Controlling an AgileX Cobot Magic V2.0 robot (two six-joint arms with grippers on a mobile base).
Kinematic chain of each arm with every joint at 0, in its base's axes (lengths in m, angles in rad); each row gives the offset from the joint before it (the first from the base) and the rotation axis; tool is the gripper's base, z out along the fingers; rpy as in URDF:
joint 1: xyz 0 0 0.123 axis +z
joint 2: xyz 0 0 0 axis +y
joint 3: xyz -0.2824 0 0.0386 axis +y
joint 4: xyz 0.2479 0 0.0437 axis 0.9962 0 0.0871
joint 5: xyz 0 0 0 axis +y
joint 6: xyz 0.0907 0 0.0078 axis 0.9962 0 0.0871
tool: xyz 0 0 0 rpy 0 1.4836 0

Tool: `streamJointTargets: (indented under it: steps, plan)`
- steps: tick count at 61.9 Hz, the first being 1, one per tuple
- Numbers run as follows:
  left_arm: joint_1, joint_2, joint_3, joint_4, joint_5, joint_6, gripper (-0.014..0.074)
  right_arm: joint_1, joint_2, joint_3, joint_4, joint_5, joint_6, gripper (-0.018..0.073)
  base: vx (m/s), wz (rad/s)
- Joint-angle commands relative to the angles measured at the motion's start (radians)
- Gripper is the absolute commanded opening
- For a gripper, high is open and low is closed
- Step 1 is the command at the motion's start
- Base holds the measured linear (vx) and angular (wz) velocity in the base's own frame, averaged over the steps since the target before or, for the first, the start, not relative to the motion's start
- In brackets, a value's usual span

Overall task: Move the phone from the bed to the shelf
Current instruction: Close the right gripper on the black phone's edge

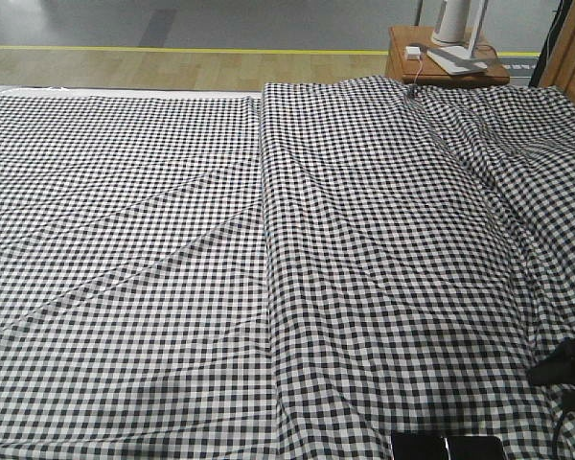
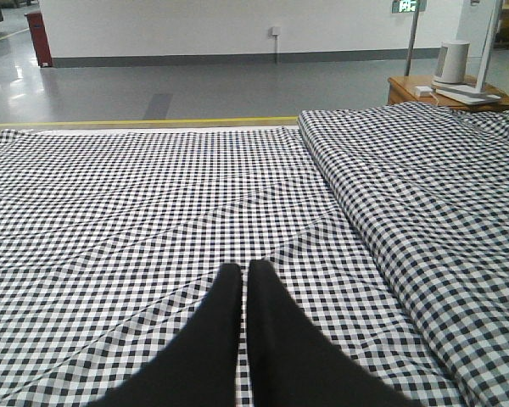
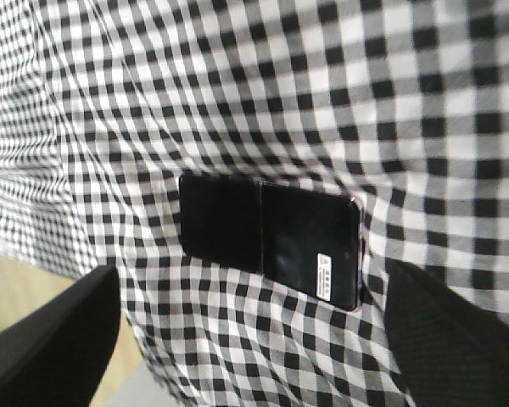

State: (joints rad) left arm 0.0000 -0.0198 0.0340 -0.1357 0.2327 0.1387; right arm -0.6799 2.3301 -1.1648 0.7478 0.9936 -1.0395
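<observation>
Jaws of the right gripper [image 3: 250, 271] are shown spread wide and empty, one dark finger at either side of the wrist view; jaws of the left gripper [image 2: 243, 271] are drawn together with only a thin slit between them, nothing being held, and are poised above bare fabric well away from the target. The phone [image 3: 267, 237] is seen lying flat, glossy face up, on the bed [image 1: 172, 240], close to the near edge, where wooden floor shows just past the cloth; in the front view it is cut by the lower border. A faint seam [image 3: 260, 227] crosses its middle and a small white sticker [image 3: 327, 273] sits toward one end. The shelf can be seen beyond the far end of the bed, at the top right of the front view.

Handling is judged as follows: the body is taken to be stiff, thin and fairly light; the polished face is likely slippery and easily scratched or cracked; the seam may mark a hinge, so pressure there is best avoided. Hold is best taken on the opposite rims, not on the face; the soft cloth should yield, letting the fingertips be pressed down beside the rims; a level, centred grip is advised so that tipping is avoided.
</observation>
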Motion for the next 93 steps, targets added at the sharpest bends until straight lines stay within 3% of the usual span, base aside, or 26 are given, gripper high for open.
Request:
streamJointTargets:
  steps: [1,19,39,73,93]
  plan:
    - [-0.004,-0.006,0.002,-0.010,-0.074,-0.004,0.0001,-0.005,-0.001,-0.018,0.030,0.069,-0.031,0.0592,0.00,0.00]
    - [-0.004,-0.006,0.002,-0.010,-0.074,-0.004,0.0001,-0.005,0.137,-0.017,0.103,0.141,-0.102,0.0592,0.00,0.00]
    - [-0.004,-0.006,0.002,-0.010,-0.074,-0.004,0.0001,-0.005,0.241,-0.017,0.104,0.144,-0.151,0.0592,0.00,0.00]
    - [-0.004,-0.006,0.002,-0.010,-0.074,-0.004,0.0001,-0.005,0.264,-0.017,0.104,-0.024,-0.249,0.0592,0.00,0.00]
    - [-0.004,-0.006,0.002,-0.010,-0.074,-0.004,0.0001,-0.005,0.322,-0.018,0.116,0.003,-0.254,0.0592,0.00,0.00]
